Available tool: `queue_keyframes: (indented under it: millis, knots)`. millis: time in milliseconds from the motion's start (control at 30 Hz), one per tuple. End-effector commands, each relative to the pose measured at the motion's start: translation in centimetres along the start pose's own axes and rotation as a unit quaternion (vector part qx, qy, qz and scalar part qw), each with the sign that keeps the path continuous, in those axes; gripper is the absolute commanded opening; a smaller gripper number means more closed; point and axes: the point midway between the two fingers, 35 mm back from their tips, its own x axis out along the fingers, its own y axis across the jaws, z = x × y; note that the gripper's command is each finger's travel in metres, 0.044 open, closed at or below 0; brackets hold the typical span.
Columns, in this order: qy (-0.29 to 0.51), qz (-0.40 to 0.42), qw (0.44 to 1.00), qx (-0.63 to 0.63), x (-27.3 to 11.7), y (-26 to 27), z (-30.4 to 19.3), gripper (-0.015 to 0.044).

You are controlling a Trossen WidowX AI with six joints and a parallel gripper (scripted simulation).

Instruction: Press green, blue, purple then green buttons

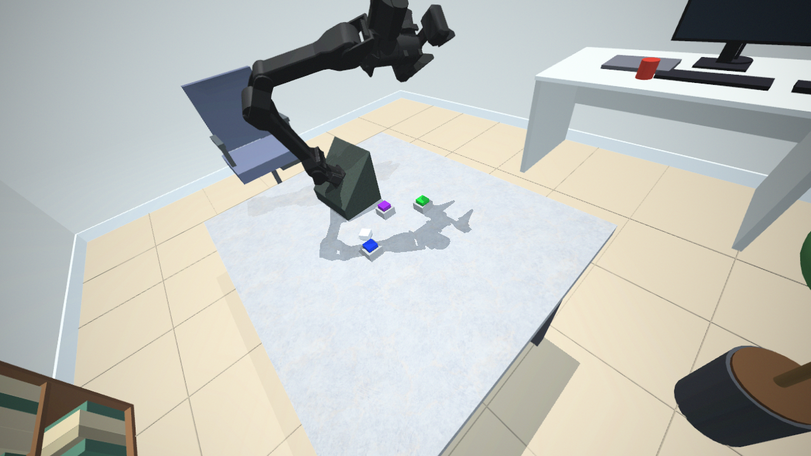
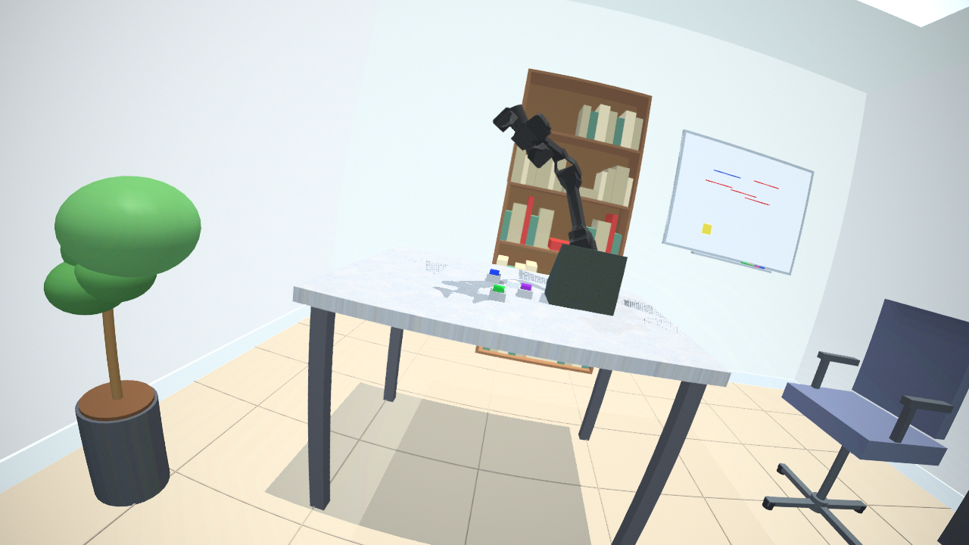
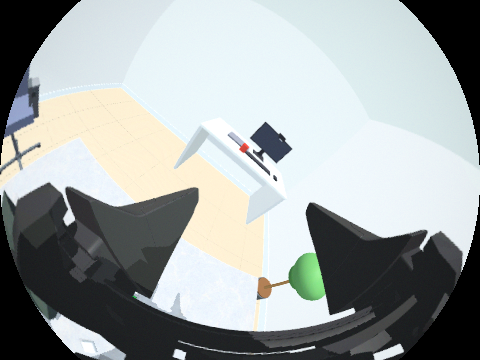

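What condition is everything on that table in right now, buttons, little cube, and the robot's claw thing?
Green button: unpressed, untouched.
Blue button: unpressed, untouched.
Purple button: unpressed, untouched.
White block: resting flat beside the blue button.
End effector: open, empty, high above the table.

The table (image 1: pixel 396 340) top looks like mottled, matt pale stone, perhaps marble; the arm (image 1: pixel 294 68) is matt black.

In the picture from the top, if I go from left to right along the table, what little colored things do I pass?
White block → blue button → purple button → green button. The white block and blue button sit close together, so those two nearly tie.
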Motion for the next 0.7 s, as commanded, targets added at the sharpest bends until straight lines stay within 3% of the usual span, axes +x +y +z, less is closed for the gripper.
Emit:
queue_keyframes:
  millis: [0, 300, 667]
  knots:
    - [0.141, 0.04, 0.957, 0.251, 2.2, 3.9, -6.5, 0.04]
    - [0.315, 0.017, 0.814, 0.487, 2.7, 9.0, -13.4, 0.04]
    - [0.502, -0.116, 0.559, 0.65, 0.3, 15.3, -20.4, 0.04]
